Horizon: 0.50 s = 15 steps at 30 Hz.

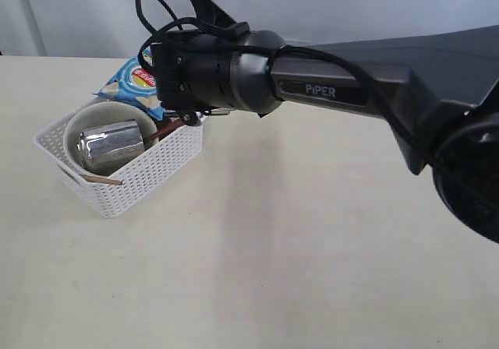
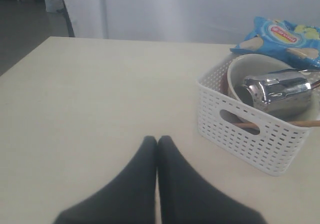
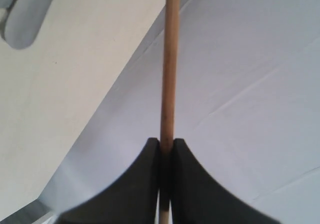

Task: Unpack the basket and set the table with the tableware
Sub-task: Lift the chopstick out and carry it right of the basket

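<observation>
The white basket (image 1: 117, 197) (image 2: 250, 144) stands on the pale table (image 1: 312, 248) at the left. In it a cream bowl (image 1: 78, 123) (image 2: 250, 64) holds a shiny steel cup (image 1: 113, 146) (image 2: 277, 91) lying on its side. One wooden chopstick (image 1: 101, 179) (image 2: 300, 124) pokes out near a handle cutout, and a dark red handle (image 1: 162, 132) leans at the far wall. My right gripper (image 3: 167, 141) is shut on another wooden chopstick (image 3: 170, 59), raised and pointing at the back wall; its arm (image 1: 234, 72) hangs over the basket's far side. My left gripper (image 2: 157, 139) is shut and empty, raised over the table short of the basket.
A blue chip bag (image 1: 136, 80) (image 2: 282, 36) lies against the basket's far side. The right arm's long dark link (image 1: 374, 76) stretches across the upper right of the exterior view. The table's far edge meets a pale wall (image 2: 200, 9).
</observation>
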Available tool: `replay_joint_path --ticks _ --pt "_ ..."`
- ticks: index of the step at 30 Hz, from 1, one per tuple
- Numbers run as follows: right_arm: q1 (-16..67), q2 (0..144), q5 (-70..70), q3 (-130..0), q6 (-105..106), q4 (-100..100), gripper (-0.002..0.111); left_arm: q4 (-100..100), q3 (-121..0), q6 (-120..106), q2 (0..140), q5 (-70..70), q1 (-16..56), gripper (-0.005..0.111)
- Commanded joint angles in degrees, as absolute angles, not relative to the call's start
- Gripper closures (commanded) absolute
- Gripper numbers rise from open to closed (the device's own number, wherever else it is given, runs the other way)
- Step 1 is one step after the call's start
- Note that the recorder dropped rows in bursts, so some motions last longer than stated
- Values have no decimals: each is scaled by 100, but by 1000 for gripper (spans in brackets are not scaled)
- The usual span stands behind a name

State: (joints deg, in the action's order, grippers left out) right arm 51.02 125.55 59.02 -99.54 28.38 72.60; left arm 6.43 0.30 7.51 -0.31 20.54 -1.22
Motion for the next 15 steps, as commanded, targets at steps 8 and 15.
replay_joint_path --ticks 8,15 --pt "5086 12405 6390 -9980 3112 7344 109 595 0 730 0 2000 -125 107" --pt "5086 12182 6514 -9980 3112 7299 109 595 0 730 0 2000 -125 107"
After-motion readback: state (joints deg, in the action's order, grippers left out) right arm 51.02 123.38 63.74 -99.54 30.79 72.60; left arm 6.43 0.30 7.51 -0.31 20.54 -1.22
